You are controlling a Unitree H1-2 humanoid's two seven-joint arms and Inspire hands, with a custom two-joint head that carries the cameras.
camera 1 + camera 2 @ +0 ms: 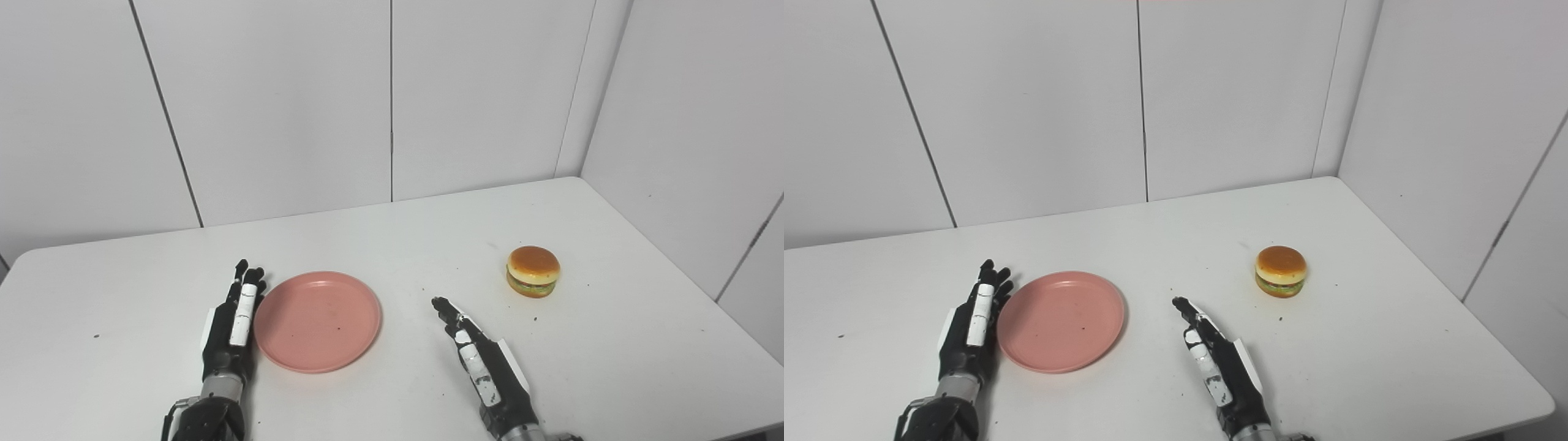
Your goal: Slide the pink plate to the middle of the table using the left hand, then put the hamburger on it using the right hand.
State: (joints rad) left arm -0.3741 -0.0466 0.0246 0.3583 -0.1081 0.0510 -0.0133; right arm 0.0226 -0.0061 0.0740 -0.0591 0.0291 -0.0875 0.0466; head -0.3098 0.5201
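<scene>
A pink plate (pixel 317 320) lies flat on the white table (pixel 392 245), a little left of the middle, and holds nothing. My left hand (pixel 234 321) is open with fingers straight, standing edge-on against the plate's left rim. A hamburger (pixel 533 271) sits on the table to the right, apart from the plate. My right hand (pixel 474 355) is open and empty, fingers straight, resting between the plate and the hamburger, below and left of the hamburger. The plate (pixel 1061 321), hamburger (pixel 1281 271), left hand (pixel 974 327) and right hand (pixel 1216 364) also show in the right eye view.
White wall panels (pixel 392 98) close the table at the back and on the right. The table's right edge (pixel 680 269) runs diagonally toward the front. Small dark specks are scattered on the tabletop.
</scene>
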